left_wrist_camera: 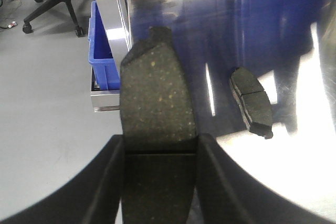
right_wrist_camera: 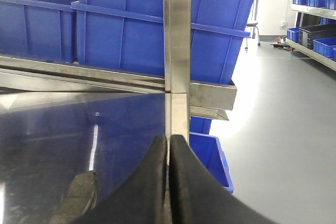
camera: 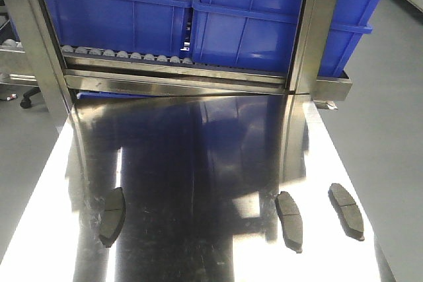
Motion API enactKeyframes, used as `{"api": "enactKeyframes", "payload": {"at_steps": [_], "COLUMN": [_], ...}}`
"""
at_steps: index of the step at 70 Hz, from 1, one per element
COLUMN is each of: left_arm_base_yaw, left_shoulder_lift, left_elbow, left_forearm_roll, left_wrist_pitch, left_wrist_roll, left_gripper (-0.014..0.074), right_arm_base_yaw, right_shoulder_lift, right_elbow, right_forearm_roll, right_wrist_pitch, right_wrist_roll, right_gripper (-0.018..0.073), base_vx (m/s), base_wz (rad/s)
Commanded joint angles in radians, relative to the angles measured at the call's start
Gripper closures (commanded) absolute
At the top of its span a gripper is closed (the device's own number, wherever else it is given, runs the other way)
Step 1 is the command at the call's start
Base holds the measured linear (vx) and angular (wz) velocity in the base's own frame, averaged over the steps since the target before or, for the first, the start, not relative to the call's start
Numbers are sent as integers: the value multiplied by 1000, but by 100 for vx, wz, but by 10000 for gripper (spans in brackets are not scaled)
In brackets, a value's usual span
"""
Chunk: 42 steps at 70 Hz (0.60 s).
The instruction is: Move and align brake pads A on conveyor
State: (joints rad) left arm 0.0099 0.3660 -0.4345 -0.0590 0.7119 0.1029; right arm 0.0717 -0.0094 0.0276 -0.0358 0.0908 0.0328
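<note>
My left fingers (left_wrist_camera: 107,182) are clamped on one brake pad (left_wrist_camera: 156,93), gripping its near end, with the pad out over the edge of the steel worktop (camera: 198,163). My right fingers (right_wrist_camera: 181,182) are pressed together, holding nothing. Three more lie flat on the worktop: a left pad (camera: 112,217), a middle pad (camera: 289,221) and a right pad (camera: 347,211) near it.

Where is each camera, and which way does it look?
Front view: high up, looking down at the steel table, three loose brake pads, blue bins; no robot parts.
Left wrist view: looks along the left gripper, shut on a brake pad.
Right wrist view: looks past the shut right gripper toward the rack post.
All share the steel table.
</note>
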Motion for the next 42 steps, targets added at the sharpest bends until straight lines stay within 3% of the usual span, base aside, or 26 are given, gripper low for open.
{"api": "enactKeyframes", "payload": {"at_steps": [1,42], "left_arm_base_yaw": [-6,-6], "left_shoulder_lift": [5,5], "left_elbow": [-28,-28], "left_forearm_roll": [-13,-13], "left_wrist_pitch": [-78,-78], "left_wrist_roll": [0,0], "left_gripper": [440,440], "right_arm_base_yaw": [-5,-5], "right_shoulder_lift": [-10,-10], "right_elbow": [6,4], "right_forearm_roll": [-8,-8], "right_wrist_pitch": [-73,-91], "right_wrist_roll": [-5,-4], "right_gripper": [563,563], "base_vx": [0,0], "base_wz": [0,0]}}
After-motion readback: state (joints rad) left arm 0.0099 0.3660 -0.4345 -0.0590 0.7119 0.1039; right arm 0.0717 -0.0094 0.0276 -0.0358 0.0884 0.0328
